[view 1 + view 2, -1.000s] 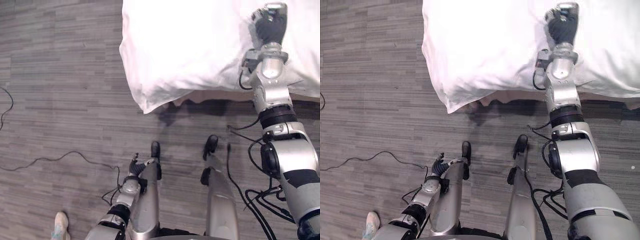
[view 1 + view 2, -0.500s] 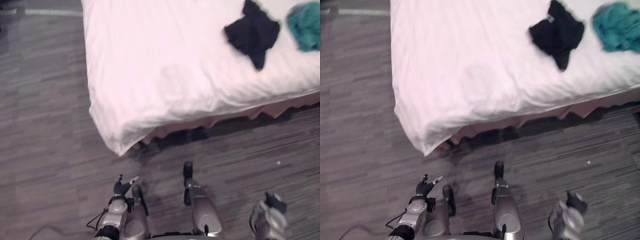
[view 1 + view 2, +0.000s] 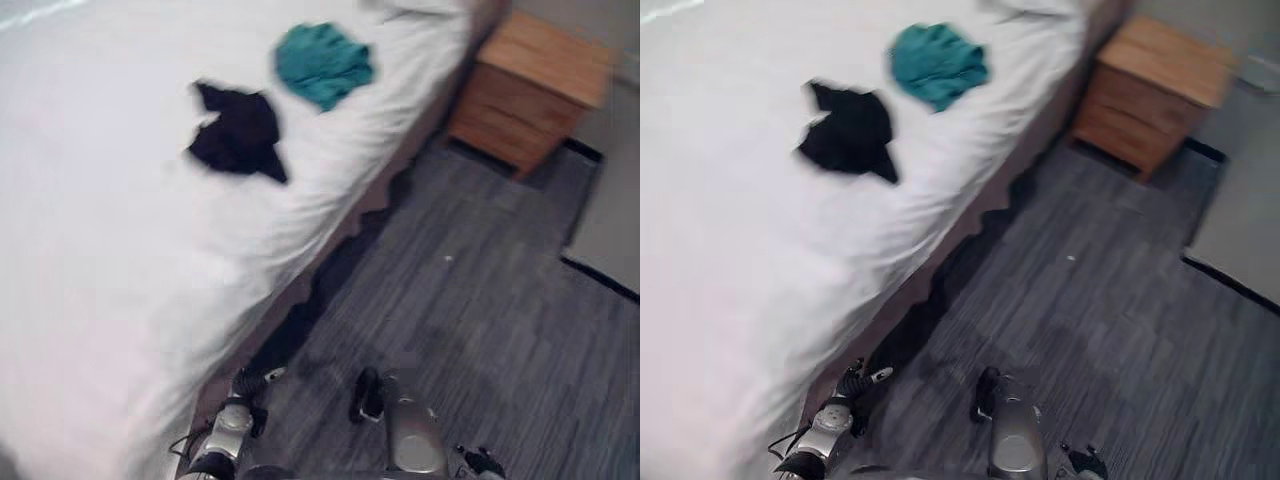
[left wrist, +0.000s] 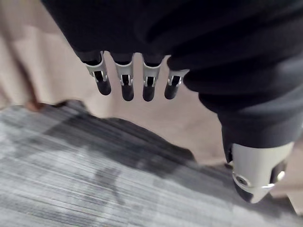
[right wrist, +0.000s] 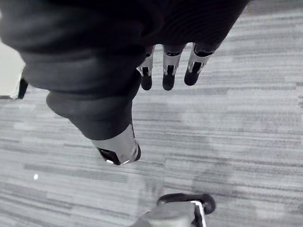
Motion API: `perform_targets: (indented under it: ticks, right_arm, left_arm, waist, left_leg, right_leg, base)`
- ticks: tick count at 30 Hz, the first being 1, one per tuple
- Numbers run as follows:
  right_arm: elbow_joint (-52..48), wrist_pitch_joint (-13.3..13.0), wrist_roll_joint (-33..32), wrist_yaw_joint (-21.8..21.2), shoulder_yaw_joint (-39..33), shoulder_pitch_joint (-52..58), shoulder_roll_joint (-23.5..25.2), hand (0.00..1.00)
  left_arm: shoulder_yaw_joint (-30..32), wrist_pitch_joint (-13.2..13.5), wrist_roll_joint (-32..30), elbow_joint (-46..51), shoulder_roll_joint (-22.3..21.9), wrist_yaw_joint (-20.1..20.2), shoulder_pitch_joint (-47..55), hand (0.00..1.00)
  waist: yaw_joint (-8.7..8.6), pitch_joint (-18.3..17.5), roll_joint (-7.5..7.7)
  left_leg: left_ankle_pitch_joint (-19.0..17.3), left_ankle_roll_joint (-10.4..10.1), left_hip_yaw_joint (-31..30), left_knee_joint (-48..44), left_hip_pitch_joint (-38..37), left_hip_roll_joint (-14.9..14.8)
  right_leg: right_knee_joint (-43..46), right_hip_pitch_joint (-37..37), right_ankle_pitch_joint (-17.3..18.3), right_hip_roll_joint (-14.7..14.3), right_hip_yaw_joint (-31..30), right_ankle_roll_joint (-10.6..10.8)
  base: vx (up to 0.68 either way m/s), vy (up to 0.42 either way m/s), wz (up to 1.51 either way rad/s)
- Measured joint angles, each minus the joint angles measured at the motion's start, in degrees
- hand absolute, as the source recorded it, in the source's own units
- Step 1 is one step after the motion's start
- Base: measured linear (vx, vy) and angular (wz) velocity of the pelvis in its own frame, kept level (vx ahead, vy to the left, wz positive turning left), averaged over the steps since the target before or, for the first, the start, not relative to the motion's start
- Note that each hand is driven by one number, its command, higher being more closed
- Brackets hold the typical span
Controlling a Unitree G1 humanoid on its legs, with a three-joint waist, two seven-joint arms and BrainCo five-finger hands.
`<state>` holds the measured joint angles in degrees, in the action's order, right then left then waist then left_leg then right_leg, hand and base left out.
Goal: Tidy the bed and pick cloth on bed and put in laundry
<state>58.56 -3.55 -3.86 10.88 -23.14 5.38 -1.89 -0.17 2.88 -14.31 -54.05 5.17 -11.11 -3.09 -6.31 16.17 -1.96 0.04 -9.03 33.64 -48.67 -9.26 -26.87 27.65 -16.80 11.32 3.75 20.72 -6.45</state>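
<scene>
Listed for you: black cloth [image 3: 238, 135], then teal cloth [image 3: 323, 63], on the bed [image 3: 100, 250], both well ahead of your left hand [image 4: 124, 80], the nearer one, hanging by the bed's edge, fingers straight and empty, like your right hand [image 5: 168, 71].

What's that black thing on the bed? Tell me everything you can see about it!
It is a black cloth, soft-looking and crumpled in a small heap, with pointed corners sticking out. It lies flat on the white bed, a little way in from the side edge. A teal cloth lies near it without touching. Only the bed touches it.
</scene>
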Motion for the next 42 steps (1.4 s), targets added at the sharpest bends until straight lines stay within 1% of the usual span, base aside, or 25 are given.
perform_targets:
  ticks: [1,2,4,6,8,9,12,15,16,17,18,19,22,24,25,26,29,31,32,34,35,37,39,41,42]
  right_arm:
    - [0.25,0.05,-0.02,-0.06,2.91,-0.74,-0.80,0.00]
    - [0.36,0.05,-0.02,-0.18,4.29,-0.91,-0.94,0.00]
    - [0.49,0.05,0.01,-0.67,5.18,-0.87,-0.99,0.00]
    - [0.72,0.16,0.06,-1.01,4.56,-0.98,-1.18,0.00]
    - [0.60,0.07,0.54,-1.05,4.33,-0.67,-1.37,0.00]
    - [0.27,0.14,0.78,-1.00,4.53,0.12,-1.76,0.00]
    - [0.11,0.04,1.40,-1.07,4.93,1.54,0.04,0.00]
    - [-0.47,0.04,3.60,-1.25,5.33,1.15,0.72,0.00]
    - [-0.56,0.00,4.03,-1.24,6.01,1.02,1.20,0.00]
    - [-1.11,0.05,4.28,-1.21,6.74,0.96,1.67,0.00]
    - [-1.24,0.05,4.37,-1.19,7.01,0.96,1.55,0.00]
    - [-1.72,0.06,4.49,-1.17,7.95,0.62,1.08,0.00]
    - [-3.51,-0.02,4.47,-1.16,9.02,-0.63,-1.62,0.00]
    - [-3.81,0.04,4.45,-1.09,8.92,-1.31,-2.00,0.00]
    - [-3.39,0.30,4.43,-1.09,8.58,-1.26,-2.01,0.00]
    - [-3.21,0.25,4.47,-1.01,8.12,-2.86,-3.01,0.00]
    - [-3.18,0.24,4.53,-1.05,6.19,-3.64,-2.61,0.00]
    - [-3.20,0.34,4.65,-1.08,6.32,-3.30,-2.77,0.00]
    - [-3.24,0.40,4.81,-1.00,6.67,-3.28,-2.96,0.00]
    - [-3.17,0.41,5.05,-0.98,7.53,-2.71,-3.12,0.00]
    - [-2.99,0.61,5.24,-1.00,8.02,-2.64,-3.12,0.00]
    - [-2.15,1.21,6.38,-1.13,9.13,-3.54,-3.39,0.00]
    - [-0.83,1.67,7.10,-1.24,9.88,-5.13,-2.95,0.00]
    - [-1.45,1.57,8.72,-1.73,12.24,-4.92,-1.56,0.00]
    - [-1.47,1.58,8.95,-2.12,12.53,-4.87,-1.17,0.00]
  left_arm:
    - [0.62,0.36,0.08,-0.06,-0.35,-0.09,0.68,0.00]
    - [0.68,0.39,0.08,-0.09,-0.47,-0.08,1.68,0.00]
    - [0.74,0.78,0.17,0.11,-0.57,-0.15,3.72,0.00]
    - [2.96,1.73,1.35,2.04,-0.98,-0.53,4.26,0.00]
    - [3.11,2.24,1.41,2.26,-1.05,-1.11,4.23,0.00]
    - [3.11,2.46,1.50,1.69,-1.68,-1.39,3.97,0.00]
    - [2.62,2.59,1.30,0.95,-1.66,-1.14,3.17,0.00]
    - [0.19,2.20,1.11,0.19,-1.76,1.44,1.88,0.00]
    - [-0.33,2.00,1.12,0.11,-1.67,1.34,1.96,0.00]
    - [-0.30,1.22,1.13,-0.98,-1.31,0.85,2.17,0.00]
    - [-0.31,1.13,1.12,-1.16,-1.38,0.79,2.24,0.00]
    - [-0.26,1.00,1.08,-1.21,-1.47,0.55,2.31,0.00]
    - [-0.17,0.39,0.58,-1.62,-2.28,-0.23,3.00,0.00]
    - [-0.09,0.24,-0.35,-1.62,-1.63,-0.40,2.83,0.00]
    - [0.56,0.14,-1.13,-1.96,-1.33,-0.53,2.67,0.00]
    - [0.78,0.18,-1.86,-2.95,-1.79,-0.70,1.99,0.00]
    - [0.91,0.43,-2.29,-3.31,-2.34,-1.04,1.89,0.00]
    - [1.98,0.91,-2.12,-3.18,-3.32,-1.35,2.31,0.00]
    - [2.89,0.84,-1.52,-2.41,-3.97,-1.39,3.53,0.00]
    - [3.75,0.96,-0.18,-0.42,-4.21,-1.47,4.34,0.00]
    - [3.80,1.38,0.29,0.84,-4.17,-1.59,4.42,0.00]
    - [4.48,1.70,1.26,2.49,-4.42,-1.63,4.39,0.00]
    - [5.07,2.42,2.70,3.38,-4.79,-1.68,4.27,0.00]
    - [5.25,2.57,3.01,2.64,-4.93,-1.70,4.11,0.00]
    - [5.54,2.57,3.03,2.63,-5.06,-1.72,4.09,0.00]
  waist:
    - [1.62,0.15,0.21]
    - [2.44,0.28,0.36]
    - [3.12,0.67,1.05]
    - [4.50,0.71,1.04]
    - [5.00,0.52,0.81]
    - [6.34,-0.55,0.38]
    - [5.58,-1.68,3.96]
    - [5.50,-1.12,5.72]
    - [5.48,-0.26,6.51]
    - [4.40,-0.26,7.61]
    - [4.16,-0.26,7.58]
    - [3.96,0.04,7.10]
    - [2.81,0.55,2.49]
    - [1.44,0.54,1.42]
    - [0.94,0.90,0.52]
    - [1.24,1.19,-1.96]
    - [0.76,1.09,-2.15]
    - [0.98,1.20,-2.74]
    - [1.72,1.14,-3.51]
    - [3.09,1.47,-2.88]
    - [4.45,1.43,-2.50]
    - [5.59,1.59,-1.56]
    - [7.11,1.63,-0.76]
    - [6.60,-0.69,1.39]
    - [6.26,-1.29,2.45]
  left_leg:
    - [-6.08,1.43,-9.39,-11.07,6.65,2.81]
    - [-9.50,1.58,-15.01,-13.88,10.90,5.98]
    - [-11.84,1.89,-20.10,-11.82,15.68,9.10]
    - [-12.36,2.76,-24.35,0.66,22.39,12.94]
    - [-11.22,1.67,-27.78,20.66,23.71,15.94]
    - [-4.24,4.17,-28.70,30.00,23.32,17.77]
    - [-8.10,6.31,-28.80,28.27,23.74,21.79]
    - [-13.05,9.12,-27.39,26.99,18.57,24.46]
    - [-14.05,9.72,-27.07,28.87,13.83,25.24]
    - [-14.87,9.50,-27.07,31.28,8.28,24.10]
    - [-15.18,9.43,-27.12,31.69,7.44,23.81]
    - [-15.69,9.02,-26.99,34.07,3.62,22.82]
    - [-16.71,7.27,-25.70,39.67,-2.50,18.55]
    - [-17.16,6.36,-25.79,42.22,-4.30,16.90]
    - [-17.47,5.73,-25.90,43.58,-6.54,15.65]
    - [-15.29,3.47,-25.76,42.32,-6.04,13.72]
    - [-9.74,-0.48,-28.23,33.16,-6.01,12.55]
    - [-3.67,-3.86,-33.11,11.36,1.69,10.15]
    - [-4.11,-4.23,-34.18,-5.96,8.67,8.50]
    - [-5.55,-2.35,-33.04,-15.03,13.86,7.97]
    - [-7.06,0.14,-31.09,-16.56,17.11,8.34]
    - [-9.74,1.37,-28.71,-12.30,21.99,10.26]
    - [-11.79,0.59,-22.94,2.58,24.25,13.61]
    - [-11.35,7.61,-4.31,17.87,22.07,15.52]
    - [-10.86,8.33,-0.34,18.29,21.84,15.84]
  right_leg:
    - [-2.02,2.16,-0.20,-3.22,-6.65,-0.51]
    - [-3.81,4.97,-0.20,-4.97,-10.95,-0.53]
    - [-6.67,9.08,-0.17,-5.93,-15.44,-0.24]
    - [-10.27,13.14,-0.13,-5.71,-20.79,0.95]
    - [-12.91,14.84,-0.33,-4.68,-23.15,4.23]
    - [-14.58,16.82,0.68,-4.22,-26.03,7.15]
    - [-14.49,17.23,1.43,-0.19,-25.74,9.50]
    - [9.84,9.92,2.20,1.91,-27.56,14.71]
    - [21.97,5.98,-1.43,2.41,-27.41,19.71]
    - [31.72,2.99,0.12,2.32,-23.55,17.02]
    - [32.49,2.49,0.62,2.35,-22.55,16.12]
    - [32.59,0.31,2.60,2.45,-19.20,13.27]
    - [14.70,-5.71,4.24,1.97,-12.30,10.67]
    - [-4.33,-7.34,-2.98,2.68,-14.32,10.96]
    - [-8.08,-6.90,-13.79,2.58,-13.08,10.14]
    - [-4.41,-7.80,-9.94,0.59,-12.78,8.81]
    - [5.30,-6.88,-2.02,-0.05,-12.62,6.27]
    - [2.81,-0.34,2.06,-2.27,-12.17,5.17]
    - [-2.07,5.74,2.10,-5.12,-12.68,4.35]
    - [-7.66,12.30,1.92,-6.78,-13.35,3.71]
    - [-11.35,16.93,1.80,-7.09,-14.38,3.60]
    - [-15.96,21.98,1.36,-6.63,-15.31,4.13]
    - [-19.05,26.04,1.15,-4.59,-14.13,5.47]
    - [-21.74,29.41,2.31,-1.22,-9.39,8.19]
    - [-22.59,29.94,2.06,-0.09,-7.53,8.71]
  base:
    - [0.37,0.072,-2.64]
    - [0.36,0.079,-2.58]
    - [0.32,0.167,-1.60]
    - [0.38,0.275,-1.48]
    - [0.42,0.387,-1.34]
    - [0.54,0.461,-1.01]
    - [0.51,0.327,0.00]
    - [0.41,0.259,-0.05]
    - [0.54,0.067,-0.04]
    - [0.47,0.016,0.03]
    - [0.49,-0.122,0.17]
    - [0.41,-0.146,-0.02]
    - [0.53,-0.198,-0.03]
    - [0.64,-0.315,0.31]
    - [0.73,-0.394,0.09]
    - [0.62,-0.334,-0.01]
    - [0.56,-0.347,-0.07]
    - [0.52,-0.264,-0.14]
    - [0.50,-0.172,-0.43]
    - [0.53,-0.122,-0.35]
    - [0.56,-0.054,-0.22]
    - [0.47,0.020,-0.24]
    - [0.44,0.087,-0.23]
    - [0.69,0.126,0.72]
    - [0.62,0.111,1.57]
